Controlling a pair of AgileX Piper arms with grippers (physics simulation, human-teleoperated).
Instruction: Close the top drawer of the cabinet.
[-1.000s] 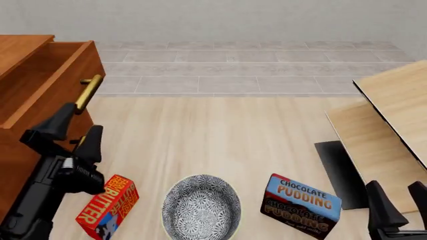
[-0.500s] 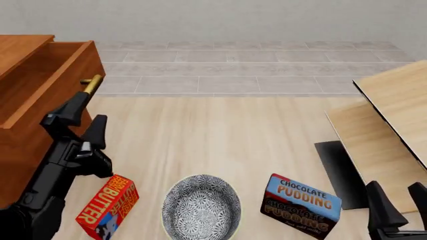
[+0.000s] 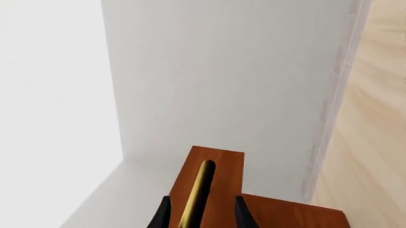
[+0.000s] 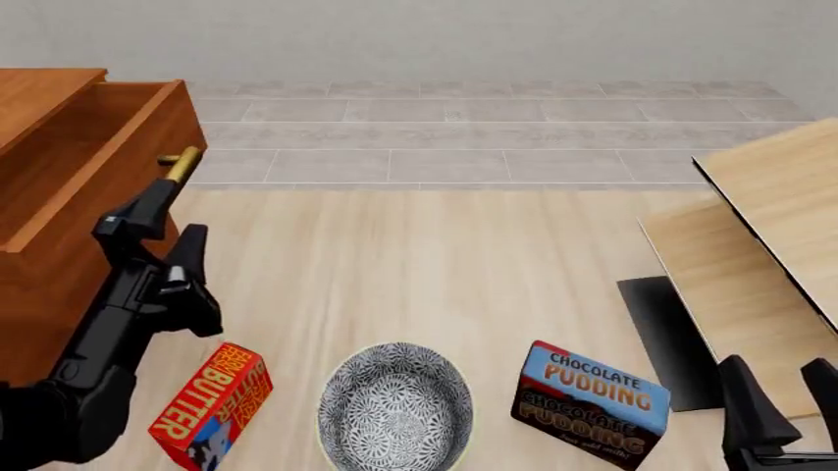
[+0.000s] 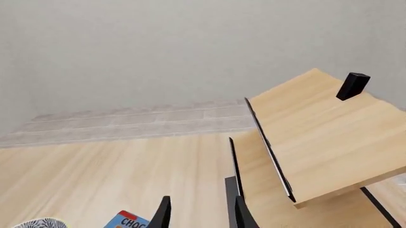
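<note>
Two spread jaws of the left gripper (image 4: 160, 233) straddle the brass handle (image 3: 198, 192) of the top drawer (image 4: 98, 167), open at ten o'clock; push squarely into the cabinet (image 4: 39, 294).

Bare table (image 4: 433, 255) lies open ahead, while the butter box (image 4: 210, 404) sits beside the left claw (image 4: 164, 235).

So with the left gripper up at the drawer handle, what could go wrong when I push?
1. The left gripper is open around the brass handle, so a push may catch one finger on the bar and slip off instead of moving the top drawer.
2. The left arm sits just above the butter box; dropping the elbow could knock it toward the bowl.
</note>
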